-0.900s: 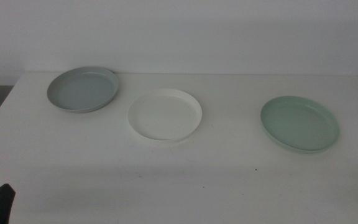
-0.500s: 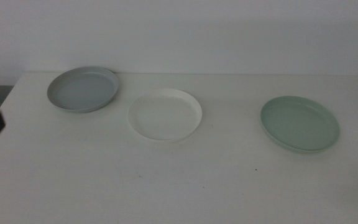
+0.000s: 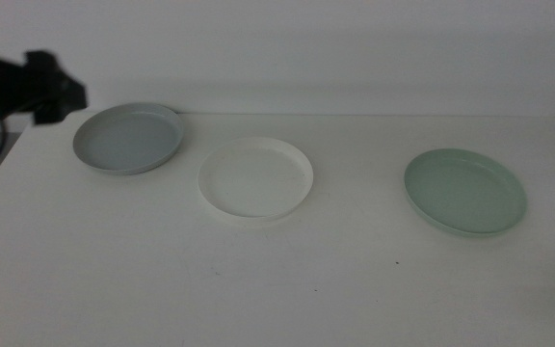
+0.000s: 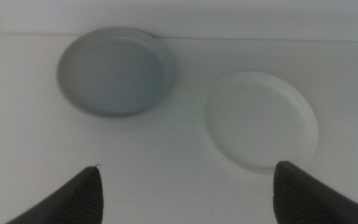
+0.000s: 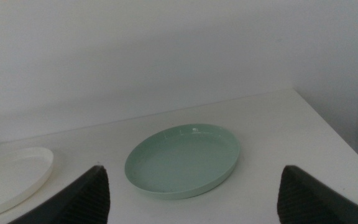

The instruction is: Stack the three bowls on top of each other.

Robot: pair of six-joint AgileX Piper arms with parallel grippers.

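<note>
So from the middle view, three bowls are sitting apart on the white surface [image 3: 287,280]: the grey-blue bowl [image 3: 128,139] far left, the white bowl [image 3: 255,177] just right of it and a bit nearer, and the mint green bowl [image 3: 464,190] well off to the right. Nothing is stacked. The left hand [image 3: 51,92] is hanging in the air at the far left, just beside the grey-blue bowl and not touching it, but it's a dark blur here so I can't tell its state from this angle. The right arm isn't showing up in this view at all.

The left wrist view is filling that in: the left hand [image 4: 185,190] is wide open and holding nothing, looking down on the grey-blue bowl [image 4: 112,71] and the white bowl [image 4: 261,119] beside it.

The right wrist view is showing the right hand [image 5: 194,193] also spread open and empty, waiting well above the table in front of the mint green bowl [image 5: 183,160], with a sliver of the white bowl [image 5: 14,177] off to the left.

My read: it's going for the first pick, probably the grey-blue one. Next it needs to drop down and get a jaw over that low rim, which looks fiddly on such a shallow dish.
</note>
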